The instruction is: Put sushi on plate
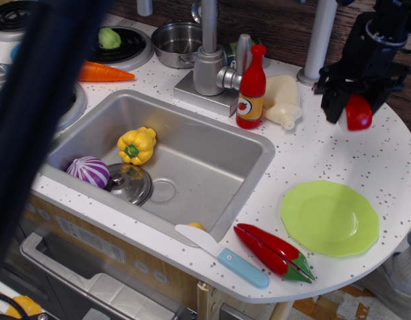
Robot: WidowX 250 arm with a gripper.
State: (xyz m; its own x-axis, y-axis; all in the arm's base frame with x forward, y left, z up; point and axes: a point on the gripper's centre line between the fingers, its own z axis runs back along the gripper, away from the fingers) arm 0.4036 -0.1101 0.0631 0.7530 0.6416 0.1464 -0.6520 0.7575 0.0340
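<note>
Brushed-metal sink point(212, 167) sits in a speckled white counter point(339, 160); glossy plastic sushi point(358, 112), matt lime plate point(329, 218).

A yellow pepper point(137, 145), purple onion point(89, 171) and pot lid point(129, 183) lie in the sink point(212, 167), red bottle point(251, 89) behind it.

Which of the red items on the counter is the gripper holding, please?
The sushi, gripped by the gripper above the counter; the red bottle and chili pepper rest untouched.
</note>
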